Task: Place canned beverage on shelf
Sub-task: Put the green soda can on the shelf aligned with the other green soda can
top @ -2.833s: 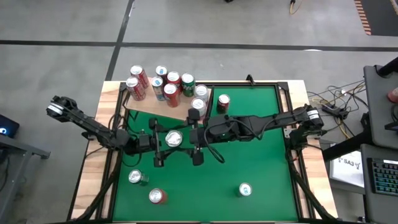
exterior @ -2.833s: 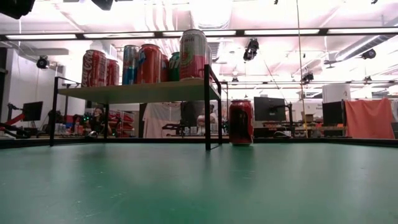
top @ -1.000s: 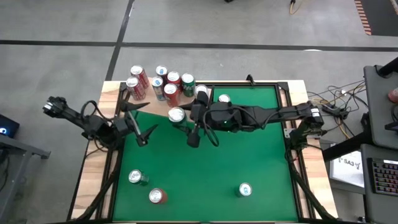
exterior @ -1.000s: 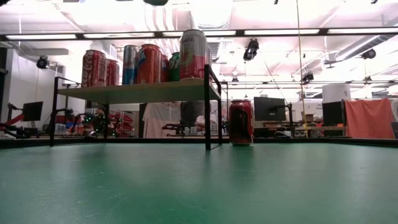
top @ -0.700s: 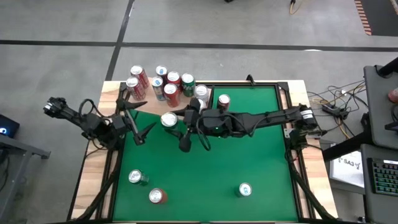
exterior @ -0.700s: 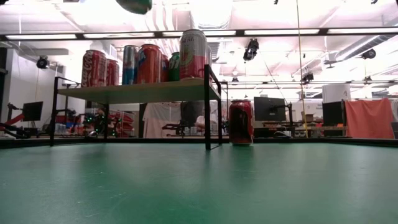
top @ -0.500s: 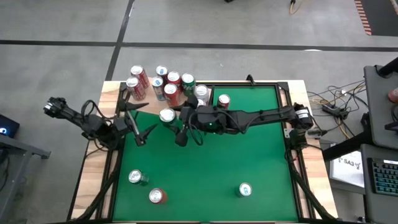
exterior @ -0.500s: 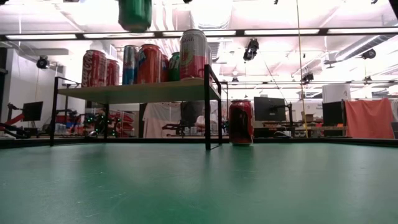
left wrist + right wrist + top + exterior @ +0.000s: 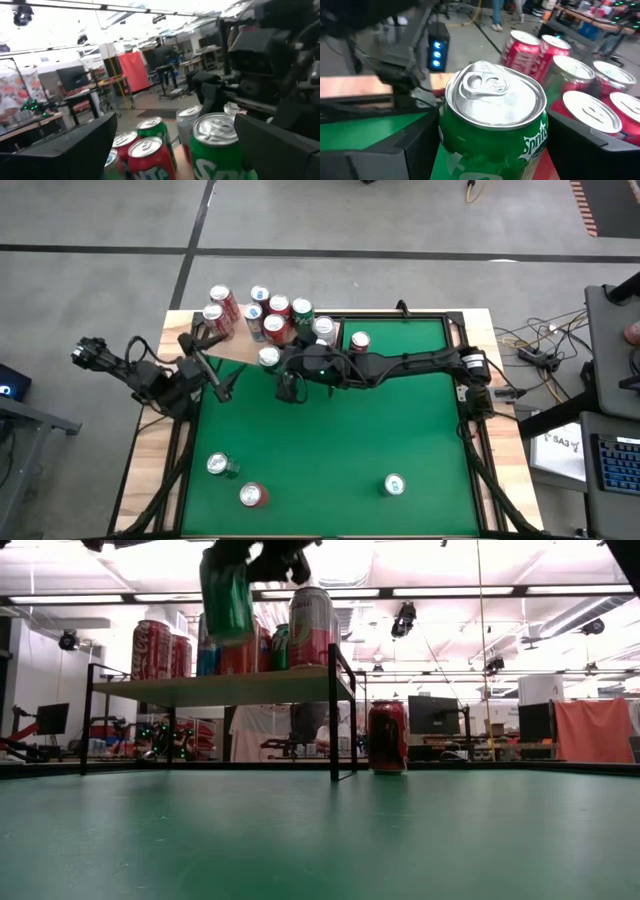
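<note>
My right gripper (image 9: 278, 370) is shut on the canned beverage, a green Sprite can (image 9: 268, 358) (image 9: 492, 125), gripping its sides. It hangs upright over the front of the shelf (image 9: 238, 346), just above the board (image 9: 230, 688), as the green can (image 9: 227, 600) in the low view shows. Several red, blue and green cans (image 9: 262, 315) stand on the shelf behind it. My left gripper (image 9: 215, 360) waits open at the shelf's left end, and between its fingers the green can (image 9: 217, 145) shows close ahead.
A red can (image 9: 359, 342) (image 9: 387, 737) stands on the green table right of the shelf's dark end panel (image 9: 333, 710). A silver-topped can (image 9: 218, 465), a red one (image 9: 253, 496) and a third can (image 9: 394, 484) stand near the table's front edge.
My right gripper has carried the green can left and back to the shelf's front and lowered it toward the board. The left arm has drawn back to the left.
</note>
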`<state>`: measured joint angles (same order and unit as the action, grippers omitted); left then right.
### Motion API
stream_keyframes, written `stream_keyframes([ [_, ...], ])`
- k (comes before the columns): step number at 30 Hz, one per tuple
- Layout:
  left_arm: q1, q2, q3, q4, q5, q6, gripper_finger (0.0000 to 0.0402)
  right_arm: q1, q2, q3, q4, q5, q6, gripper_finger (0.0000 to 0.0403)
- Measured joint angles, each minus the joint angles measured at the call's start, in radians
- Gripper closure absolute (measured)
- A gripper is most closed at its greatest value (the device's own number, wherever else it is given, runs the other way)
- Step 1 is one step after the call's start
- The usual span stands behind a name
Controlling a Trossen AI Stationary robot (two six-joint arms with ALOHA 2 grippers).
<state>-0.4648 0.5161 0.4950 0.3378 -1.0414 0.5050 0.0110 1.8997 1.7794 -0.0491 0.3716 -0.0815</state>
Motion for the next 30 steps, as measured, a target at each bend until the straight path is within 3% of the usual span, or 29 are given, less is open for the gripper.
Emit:
stream_keyframes([
  [14, 0.000, 0.020, 0.000, -0.234, -0.015, -0.088, 0.0015, -0.020, 0.017, 0.000, -0.040, 0.006, -0.015, 0.0110],
  [20, 0.000, 0.052, 0.000, -0.405, -0.015, -0.163, 0.0015, -0.026, 0.017, 0.000, -0.054, 0.021, -0.028, 0.0110],
  [30, 0.001, 0.072, 0.000, -0.394, -0.015, -0.174, 0.0015, -0.025, 0.017, 0.000, -0.071, 0.022, -0.036, 0.0110],
])
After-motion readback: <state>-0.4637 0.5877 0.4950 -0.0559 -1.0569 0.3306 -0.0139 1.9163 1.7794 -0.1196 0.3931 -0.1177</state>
